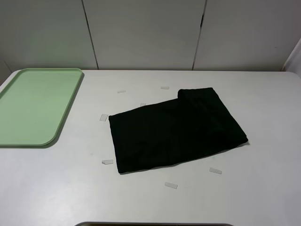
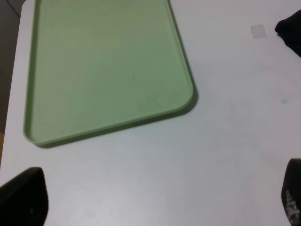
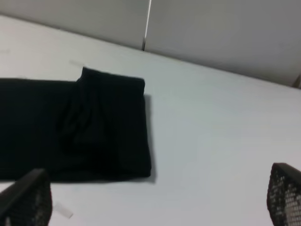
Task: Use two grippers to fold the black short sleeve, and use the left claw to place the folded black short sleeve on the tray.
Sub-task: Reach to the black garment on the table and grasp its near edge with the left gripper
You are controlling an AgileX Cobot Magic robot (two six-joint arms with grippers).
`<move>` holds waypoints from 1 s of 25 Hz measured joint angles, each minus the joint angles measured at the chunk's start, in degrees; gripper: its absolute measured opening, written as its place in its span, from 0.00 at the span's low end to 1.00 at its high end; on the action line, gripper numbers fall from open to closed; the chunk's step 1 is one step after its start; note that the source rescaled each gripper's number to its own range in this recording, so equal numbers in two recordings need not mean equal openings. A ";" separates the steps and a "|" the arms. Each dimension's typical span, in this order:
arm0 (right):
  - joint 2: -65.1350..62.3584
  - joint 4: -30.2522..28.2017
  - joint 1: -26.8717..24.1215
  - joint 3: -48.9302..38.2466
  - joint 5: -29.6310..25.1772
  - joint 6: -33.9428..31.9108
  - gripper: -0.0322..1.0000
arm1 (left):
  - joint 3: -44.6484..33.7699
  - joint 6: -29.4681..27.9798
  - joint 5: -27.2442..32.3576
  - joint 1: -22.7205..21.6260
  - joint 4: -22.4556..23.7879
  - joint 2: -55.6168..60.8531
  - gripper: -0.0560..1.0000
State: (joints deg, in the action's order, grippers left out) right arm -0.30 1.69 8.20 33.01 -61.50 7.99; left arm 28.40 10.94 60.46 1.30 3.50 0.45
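The black short sleeve (image 1: 176,129) lies on the white table as a long folded band, slanted, with one end doubled over at the back right. No lettering shows. The right wrist view has it too, black short sleeve (image 3: 80,127), with a corner showing in the left wrist view (image 2: 289,30). The pale green tray (image 1: 35,106) sits bare at the far left, and fills much of the left wrist view (image 2: 103,70). Neither arm appears in the high view. My left gripper (image 2: 155,197) stands open over bare table beside the tray. My right gripper (image 3: 155,197) stands open, high above the table, holding nothing.
Small pale paper scraps (image 1: 170,185) are scattered on the table around the shirt, one (image 2: 257,31) close to its corner. Grey wall panels (image 1: 146,33) rise behind the table's far edge. A dark edge (image 1: 155,224) shows at the front.
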 joint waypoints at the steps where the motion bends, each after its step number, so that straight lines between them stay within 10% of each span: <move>1: 0.00 0.44 0.00 -0.71 0.00 0.00 1.00 | 0.00 0.00 0.00 0.00 0.00 0.00 1.00; 25: 0.00 1.68 0.00 -4.67 2.13 0.22 1.00 | 0.00 0.00 0.00 0.00 0.05 0.00 1.00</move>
State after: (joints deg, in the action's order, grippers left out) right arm -0.30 3.37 8.20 28.34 -59.36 8.22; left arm 28.40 10.94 60.46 1.30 3.54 0.45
